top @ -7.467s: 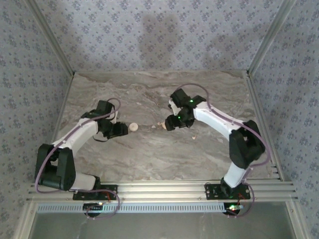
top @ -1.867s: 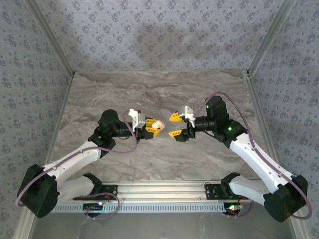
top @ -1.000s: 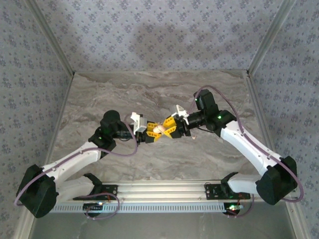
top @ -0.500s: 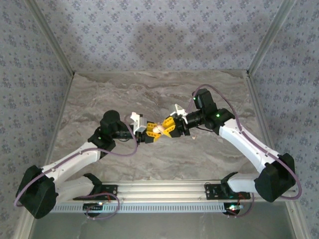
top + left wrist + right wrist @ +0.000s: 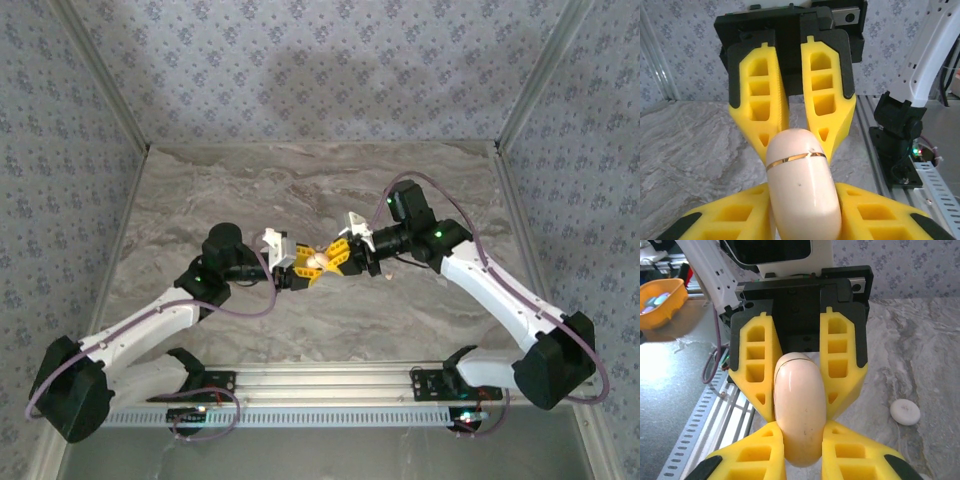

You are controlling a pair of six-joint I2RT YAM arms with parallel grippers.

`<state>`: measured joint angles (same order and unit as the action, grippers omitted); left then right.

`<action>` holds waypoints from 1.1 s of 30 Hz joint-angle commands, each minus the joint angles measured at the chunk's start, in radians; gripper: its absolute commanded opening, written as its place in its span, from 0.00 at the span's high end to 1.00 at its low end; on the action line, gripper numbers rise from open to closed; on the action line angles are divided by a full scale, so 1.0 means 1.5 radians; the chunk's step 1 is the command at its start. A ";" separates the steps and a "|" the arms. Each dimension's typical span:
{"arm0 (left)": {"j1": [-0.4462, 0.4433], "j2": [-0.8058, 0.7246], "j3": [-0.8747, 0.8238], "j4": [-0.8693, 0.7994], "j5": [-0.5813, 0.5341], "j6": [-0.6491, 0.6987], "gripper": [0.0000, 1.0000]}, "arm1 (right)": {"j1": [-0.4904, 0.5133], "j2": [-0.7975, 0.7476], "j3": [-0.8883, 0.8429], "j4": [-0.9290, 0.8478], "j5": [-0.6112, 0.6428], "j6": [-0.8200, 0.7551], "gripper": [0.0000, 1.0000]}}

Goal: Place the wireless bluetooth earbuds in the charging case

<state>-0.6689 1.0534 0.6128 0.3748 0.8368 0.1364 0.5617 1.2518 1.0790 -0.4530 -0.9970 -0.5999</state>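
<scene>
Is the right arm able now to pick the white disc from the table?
Probably not yet: the right hand is shut on the cream case, though the white disc lies uncovered on the table nearby.

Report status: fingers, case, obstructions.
Right fingers shut on the charging case, held above the table. Left fingers flank its other end, grip unclear. Case closed. White disc lies on the table, clear of both.

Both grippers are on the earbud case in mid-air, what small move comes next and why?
Probably close the left gripper on the case, then open the right one. The right gripper is shut on the charging case, fingers pressed on both sides, so it can likely hold it steady for this, while the left fingers flank it closely.
</scene>
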 commanded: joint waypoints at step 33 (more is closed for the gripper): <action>-0.004 -0.003 0.035 0.044 0.010 -0.030 0.82 | -0.003 -0.038 -0.058 0.087 0.009 0.072 0.53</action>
<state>-0.6697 1.0492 0.6453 0.3931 0.8230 0.1108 0.5522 1.1835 0.9844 -0.3573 -0.9348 -0.5175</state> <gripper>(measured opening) 0.212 0.476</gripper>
